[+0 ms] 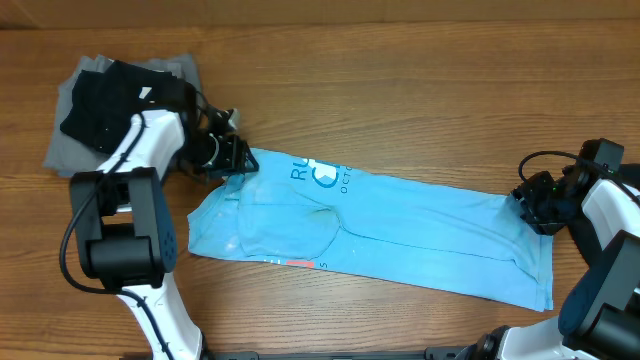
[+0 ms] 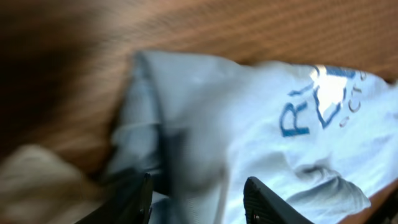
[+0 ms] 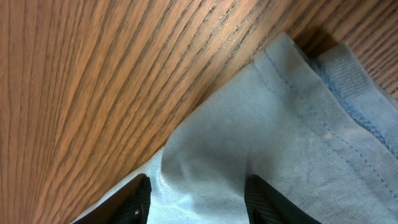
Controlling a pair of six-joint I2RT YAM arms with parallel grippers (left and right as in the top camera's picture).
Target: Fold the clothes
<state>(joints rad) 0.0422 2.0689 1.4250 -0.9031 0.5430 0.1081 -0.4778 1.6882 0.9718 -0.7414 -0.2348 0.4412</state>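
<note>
A wooden table (image 1: 400, 90) seen from above; a sky-blue shirt (image 1: 400, 225) with printed lettering lies folded into a long band slanting across its middle; a pile of grey and black clothes (image 1: 100, 100) sits at the far left corner, apart from the shirt; the left gripper (image 1: 232, 160) rests at the shirt's upper left end, jaws parted over the cloth; the right gripper (image 1: 530, 205) straddles the shirt's right hem, jaws likewise parted, not pinching.
</note>
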